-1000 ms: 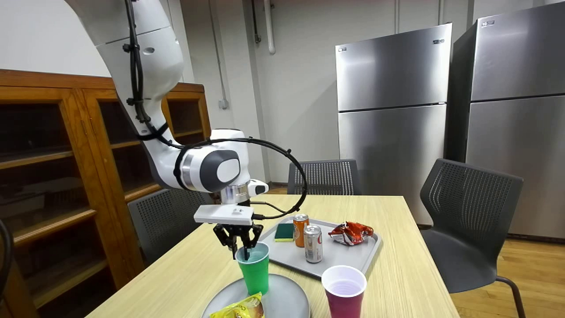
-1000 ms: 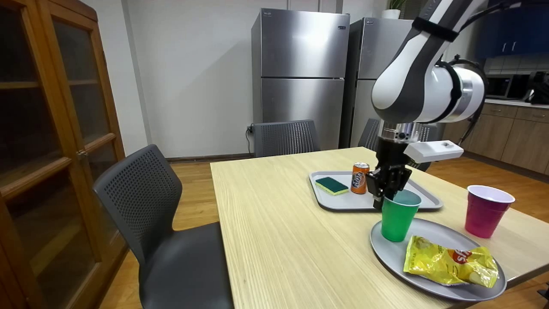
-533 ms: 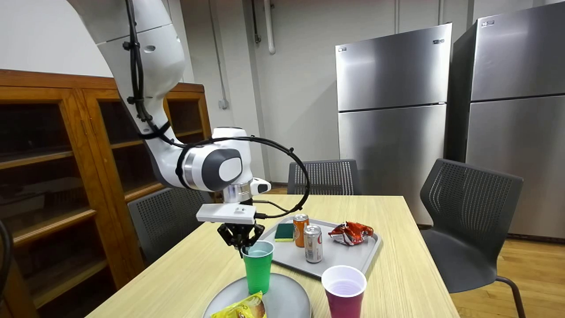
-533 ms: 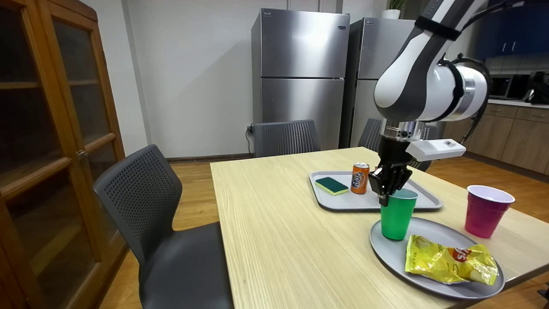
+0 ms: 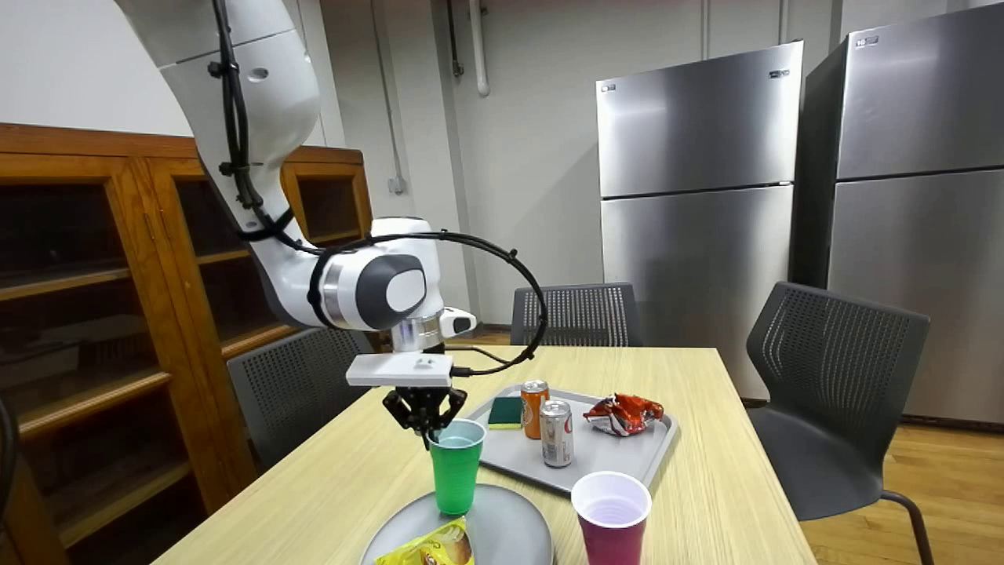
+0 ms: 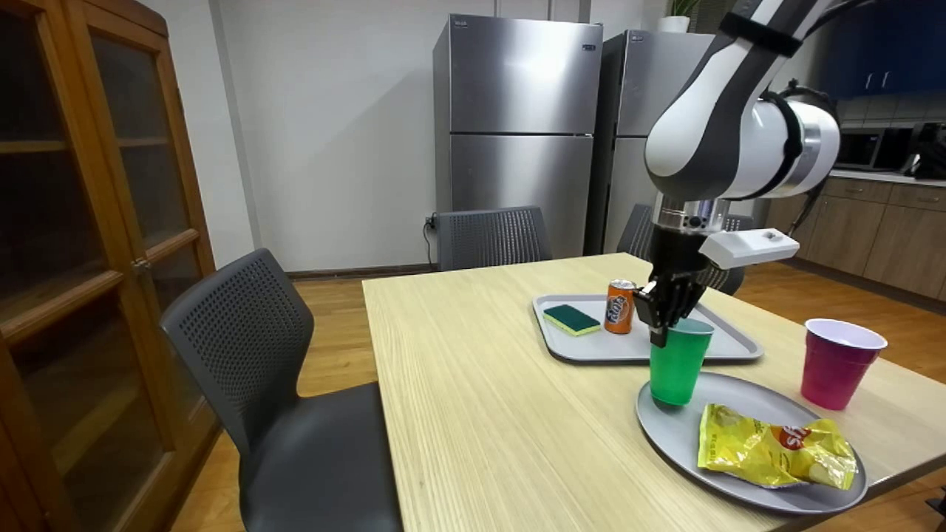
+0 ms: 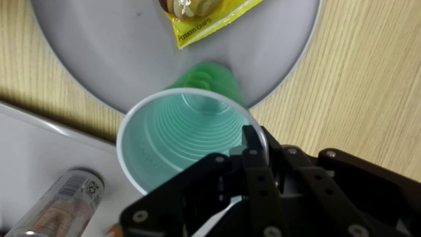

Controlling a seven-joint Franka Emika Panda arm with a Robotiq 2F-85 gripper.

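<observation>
One green cup (image 6: 678, 362) has its rim pinched tight between the jaws. Grabbing looks done, but the lift seems unfinished, with the plate (image 6: 739, 391) below them.

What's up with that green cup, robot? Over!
Gripper shut on green plastic cup. Cup over gray plate. Potato chips bag close by, on plate.
</observation>
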